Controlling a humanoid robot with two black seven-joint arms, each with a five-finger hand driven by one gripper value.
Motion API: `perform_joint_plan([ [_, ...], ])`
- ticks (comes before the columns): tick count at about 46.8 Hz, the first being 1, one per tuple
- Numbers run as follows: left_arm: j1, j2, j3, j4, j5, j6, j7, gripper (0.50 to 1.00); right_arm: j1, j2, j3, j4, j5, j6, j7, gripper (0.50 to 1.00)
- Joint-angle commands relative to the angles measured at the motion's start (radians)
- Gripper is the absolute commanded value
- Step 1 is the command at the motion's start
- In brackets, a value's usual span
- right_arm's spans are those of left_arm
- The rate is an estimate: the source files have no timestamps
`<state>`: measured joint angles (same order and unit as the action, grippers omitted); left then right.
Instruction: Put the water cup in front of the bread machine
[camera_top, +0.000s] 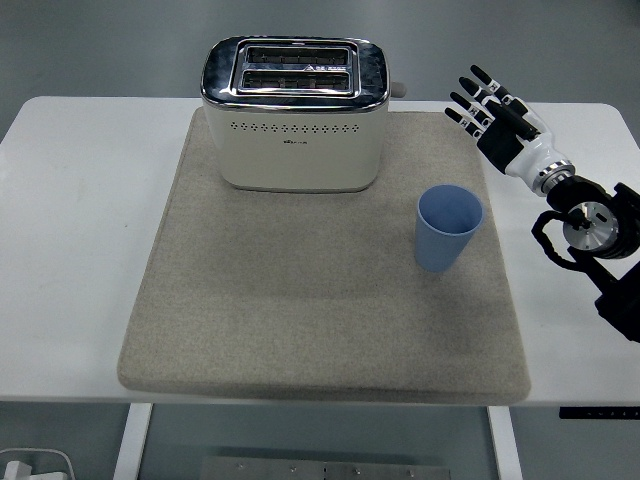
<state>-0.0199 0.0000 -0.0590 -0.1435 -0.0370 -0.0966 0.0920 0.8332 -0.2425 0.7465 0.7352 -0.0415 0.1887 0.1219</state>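
Observation:
A light blue water cup stands upright and empty on the right part of a grey mat. The cream and chrome bread machine sits at the mat's far edge, left of the cup and farther back. My right hand hovers beyond the mat's far right corner, up and to the right of the cup. Its fingers are spread and hold nothing. It does not touch the cup. The left arm does not show.
The mat lies on a white table. My right forearm and wrist joint reach in over the table's right side. Bare mat stretches in front of the bread machine.

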Motion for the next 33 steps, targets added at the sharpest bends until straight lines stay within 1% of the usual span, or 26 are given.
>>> perform_joint_plan([
  [1, 0.000, 0.000, 0.001, 0.001, 0.000, 0.000, 0.000, 1.000, 0.000, 0.000, -0.003, 0.001, 0.000, 0.000, -0.002, 0.928],
  [33, 0.000, 0.000, 0.001, -0.001, 0.000, 0.000, 0.000, 1.000, -0.017, -0.017, -0.009, 0.006, -0.006, 0.002, -0.004, 0.928],
])
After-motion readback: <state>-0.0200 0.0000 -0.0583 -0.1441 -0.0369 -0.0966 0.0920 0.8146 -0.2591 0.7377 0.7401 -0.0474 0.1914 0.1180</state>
